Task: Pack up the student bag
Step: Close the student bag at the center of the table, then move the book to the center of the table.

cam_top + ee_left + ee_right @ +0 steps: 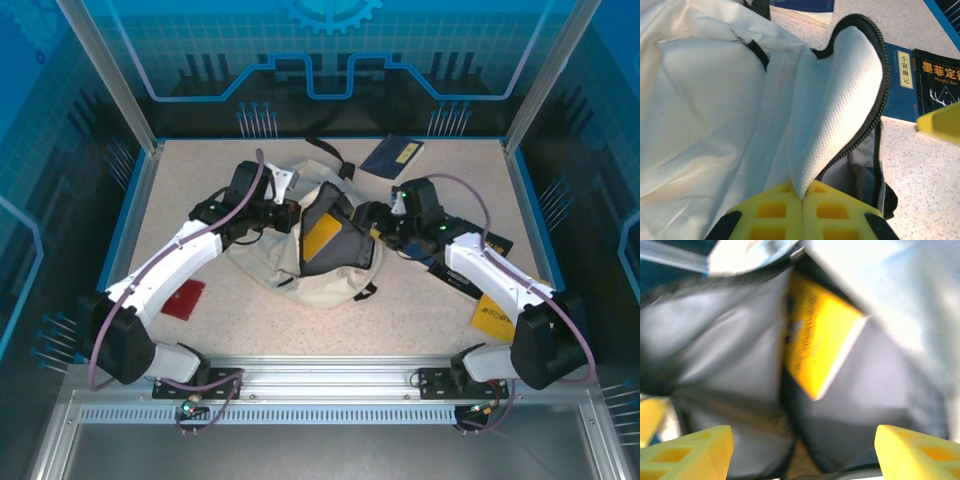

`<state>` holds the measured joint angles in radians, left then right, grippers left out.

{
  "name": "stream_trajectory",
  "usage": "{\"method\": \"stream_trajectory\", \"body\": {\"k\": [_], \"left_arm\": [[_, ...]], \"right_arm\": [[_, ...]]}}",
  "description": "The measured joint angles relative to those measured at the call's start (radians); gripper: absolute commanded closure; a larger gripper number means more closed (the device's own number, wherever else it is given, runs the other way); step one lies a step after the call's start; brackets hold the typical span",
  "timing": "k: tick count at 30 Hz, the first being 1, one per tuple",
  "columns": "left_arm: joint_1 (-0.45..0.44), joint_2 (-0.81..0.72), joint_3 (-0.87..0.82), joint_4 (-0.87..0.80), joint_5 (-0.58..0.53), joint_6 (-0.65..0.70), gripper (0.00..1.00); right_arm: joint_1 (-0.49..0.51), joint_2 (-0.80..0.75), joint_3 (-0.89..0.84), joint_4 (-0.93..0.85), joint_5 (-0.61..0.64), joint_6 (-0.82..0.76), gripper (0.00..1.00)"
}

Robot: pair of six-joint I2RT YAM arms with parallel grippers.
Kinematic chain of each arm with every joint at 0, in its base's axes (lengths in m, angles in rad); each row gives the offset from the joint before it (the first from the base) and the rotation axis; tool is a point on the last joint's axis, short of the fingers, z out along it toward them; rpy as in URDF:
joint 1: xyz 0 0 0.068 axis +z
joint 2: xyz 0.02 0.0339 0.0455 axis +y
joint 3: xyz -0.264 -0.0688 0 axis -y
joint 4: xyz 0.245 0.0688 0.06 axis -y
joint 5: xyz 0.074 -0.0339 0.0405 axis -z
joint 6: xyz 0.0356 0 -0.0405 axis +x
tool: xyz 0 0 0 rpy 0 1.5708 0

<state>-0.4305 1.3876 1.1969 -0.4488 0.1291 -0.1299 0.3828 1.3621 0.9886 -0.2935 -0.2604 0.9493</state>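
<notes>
Two book titles legible, both in the left wrist view.
Blue book (895, 100): cream label (906, 70) reads "小窗幽记". Black book (940, 95): yellow "墨菲定", cut off at the frame edge, with small "Murphy's law" beneath. Yellow book (820, 340) in the bag (730, 365): dark print along one edge, too blurred to read.

the right wrist view is blurred: lettering on the flat yellow book (820, 340) inside the soft cream fabric backpack (910, 290) cannot be read. the black paper book (940, 82) is cut by the picture's right edge, the far dark blue book (802, 6) by its top edge. a second yellow book (493, 315), near right, lies partly under the right arm (490, 265). the flat red thing (184, 298), near left, is too small to identify.
</notes>
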Motion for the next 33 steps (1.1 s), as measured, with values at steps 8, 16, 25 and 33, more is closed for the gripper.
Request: {"method": "stream_trajectory", "body": {"k": [8,16,25,33], "left_arm": [[0.093,-0.131,-0.013,-0.096,0.008,0.055,1.0],[0.127,-0.158,-0.023,-0.148,0.062,0.056,0.51],[0.128,-0.158,-0.029,-0.14,0.104,-0.056,0.23],[0.126,-0.146,-0.033,-0.109,0.104,-0.22,0.22]], "right_arm": [[-0.187,0.211,0.212,-0.286,0.158,-0.206,0.25],[-0.203,0.512,0.443,-0.423,0.301,-0.3,0.32],[-0.196,0.671,0.504,-0.507,0.365,-0.359,0.37],[-0.151,0.666,0.466,-0.494,0.346,-0.394,0.38]]}}
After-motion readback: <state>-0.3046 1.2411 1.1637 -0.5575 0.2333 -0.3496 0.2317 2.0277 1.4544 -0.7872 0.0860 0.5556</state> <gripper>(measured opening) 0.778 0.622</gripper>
